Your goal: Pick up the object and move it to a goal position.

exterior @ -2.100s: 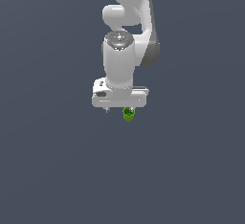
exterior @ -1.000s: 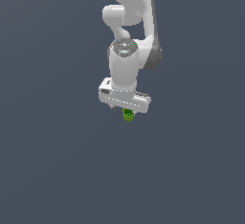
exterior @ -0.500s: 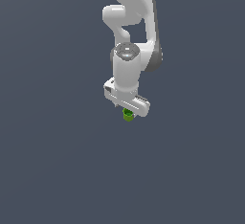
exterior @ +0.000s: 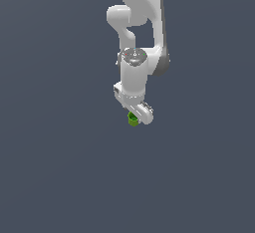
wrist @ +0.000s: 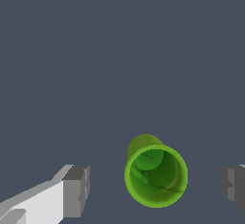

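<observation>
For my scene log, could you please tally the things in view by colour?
Green: 1, the cup-like cylinder, sitting between the open jaws, touched by neither.
White: 1, the Panda arm with its gripper.
Dark grey: 1, the plain ground.
Total: 3.

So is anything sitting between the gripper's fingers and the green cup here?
Nothing visible. In the wrist view the green cup sits between the two fingers, with bare gaps on both sides and neither pad touching it. The gripper is open around it. No goal marker shows in either view.
</observation>
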`<state>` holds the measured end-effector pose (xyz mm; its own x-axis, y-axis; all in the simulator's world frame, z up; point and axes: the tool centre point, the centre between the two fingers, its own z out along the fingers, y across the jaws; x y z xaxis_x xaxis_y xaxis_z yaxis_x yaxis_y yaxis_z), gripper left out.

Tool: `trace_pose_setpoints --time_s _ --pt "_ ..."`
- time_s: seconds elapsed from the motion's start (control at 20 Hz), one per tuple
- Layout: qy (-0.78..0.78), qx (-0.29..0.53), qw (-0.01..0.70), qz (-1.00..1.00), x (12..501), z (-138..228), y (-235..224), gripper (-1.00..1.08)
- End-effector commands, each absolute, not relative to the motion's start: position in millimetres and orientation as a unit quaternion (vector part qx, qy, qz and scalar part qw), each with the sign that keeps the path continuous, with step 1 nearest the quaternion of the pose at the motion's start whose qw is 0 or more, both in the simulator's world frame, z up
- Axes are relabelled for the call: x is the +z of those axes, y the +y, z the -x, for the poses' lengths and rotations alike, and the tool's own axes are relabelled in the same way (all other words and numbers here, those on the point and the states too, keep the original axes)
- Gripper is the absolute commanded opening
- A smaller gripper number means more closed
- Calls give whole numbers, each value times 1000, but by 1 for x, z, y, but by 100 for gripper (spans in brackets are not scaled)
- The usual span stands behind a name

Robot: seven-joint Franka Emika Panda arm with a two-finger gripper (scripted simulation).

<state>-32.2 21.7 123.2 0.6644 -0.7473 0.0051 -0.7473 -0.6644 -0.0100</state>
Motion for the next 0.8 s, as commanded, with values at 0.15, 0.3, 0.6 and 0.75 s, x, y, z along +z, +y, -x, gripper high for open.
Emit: trace_pose_setpoints --time_s 0.15,0.3,0.6,0.75 --pt "475 -3 3 880 115 40 26 100" --pt "509 -2 3 860 110 44 28 100" --pt "572 -1 2 820 102 52 31 100" --pt "596 0 1 803 99 55 32 100"
